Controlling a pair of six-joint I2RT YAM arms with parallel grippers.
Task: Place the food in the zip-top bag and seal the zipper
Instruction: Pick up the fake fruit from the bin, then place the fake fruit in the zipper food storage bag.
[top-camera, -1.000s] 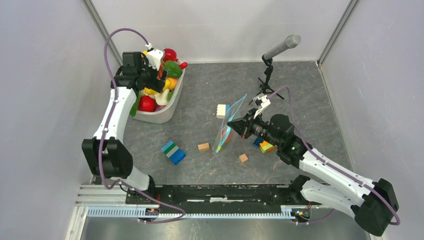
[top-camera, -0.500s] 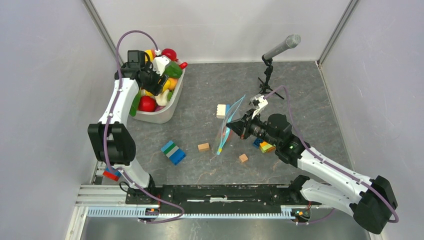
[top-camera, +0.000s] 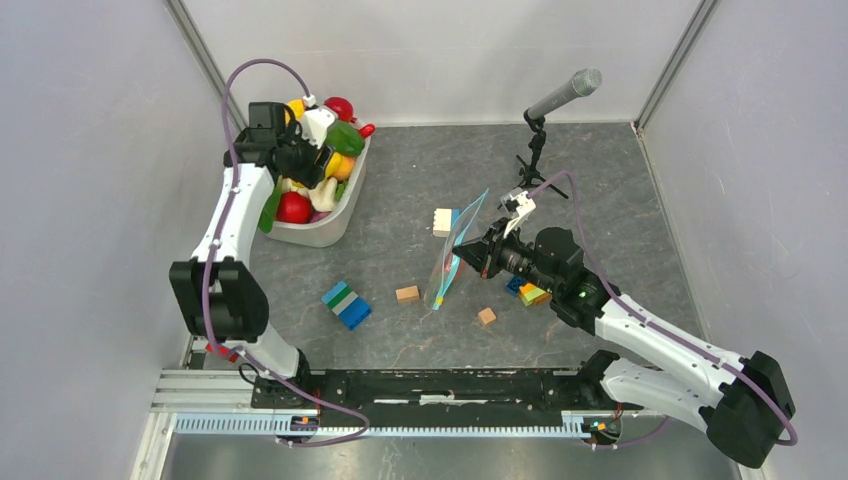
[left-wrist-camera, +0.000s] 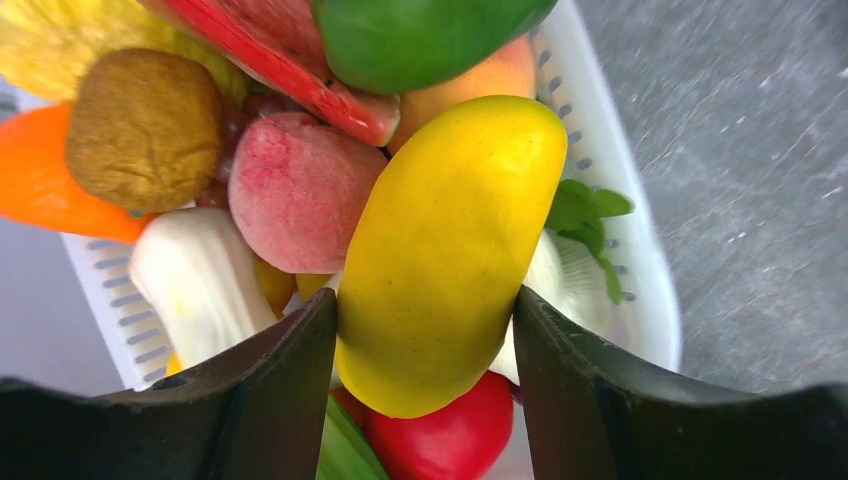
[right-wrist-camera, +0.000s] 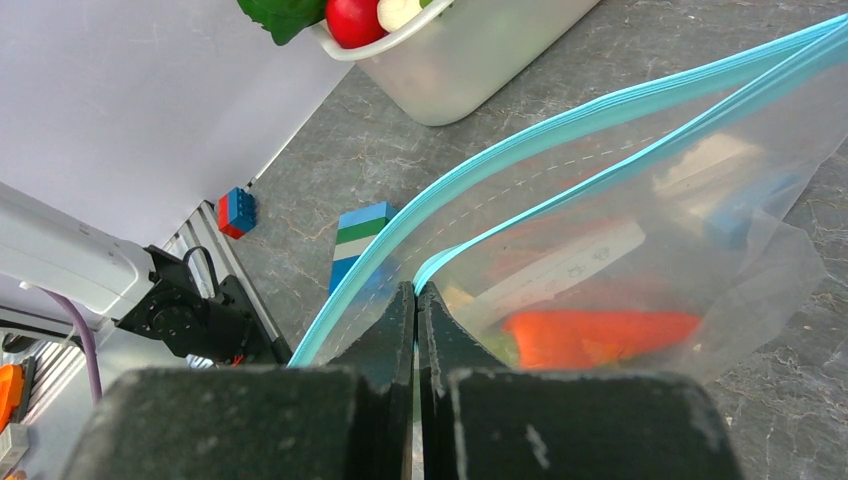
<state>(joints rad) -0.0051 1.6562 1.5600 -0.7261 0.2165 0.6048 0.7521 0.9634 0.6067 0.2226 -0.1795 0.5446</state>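
The surface (top-camera: 420, 170) is dark grey with a pale marbled vein pattern, matte and evenly lit, with only soft shadows. Plain pale grey walls enclose it: a back wall (top-camera: 440, 50), a left wall (top-camera: 80, 200) and a right wall (top-camera: 770, 200). Metal posts (top-camera: 200, 50) stand at both far corners. A microphone (top-camera: 565, 95) on a small black tripod stands near the far right corner. A black rail (top-camera: 440, 385) runs along the near edge.

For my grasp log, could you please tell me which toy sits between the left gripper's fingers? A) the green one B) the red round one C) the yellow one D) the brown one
C: in the left wrist view, the left gripper has a finger against each side of the yellow fruit.
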